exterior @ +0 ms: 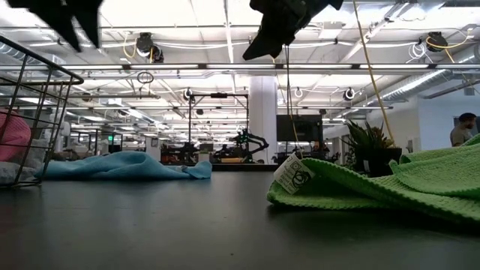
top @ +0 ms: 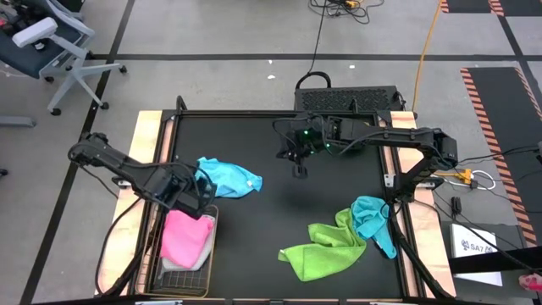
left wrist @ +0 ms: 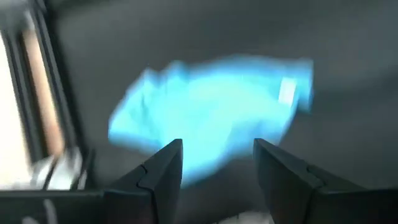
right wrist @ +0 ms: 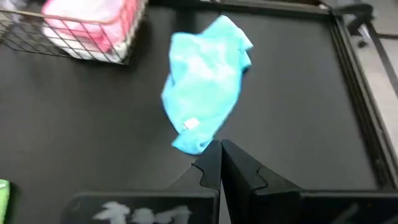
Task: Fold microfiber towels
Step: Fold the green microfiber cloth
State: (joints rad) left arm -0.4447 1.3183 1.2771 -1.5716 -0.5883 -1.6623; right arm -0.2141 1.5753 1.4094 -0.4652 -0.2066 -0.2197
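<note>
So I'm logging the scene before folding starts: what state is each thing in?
Light blue towel: crumpled, lying free on the mat.
Pink towel: bunched in the wire basket.
Lime green towel: crumpled on the mat.
Teal towel: crumpled, touching the green one.
Left pincer: open, empty.
Right pincer: shut, empty.

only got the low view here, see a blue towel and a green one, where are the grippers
Observer: The left gripper hangs open over the wire basket's top edge, beside the light blue towel, holding nothing.
Operator: anything in that basket
Observer: A pink towel lies in it.
Operator: and the right one
Observer: The right gripper is shut and empty, above bare table.
Operator: more towels?
Observer: A teal towel overlaps the lime green towel.
</note>
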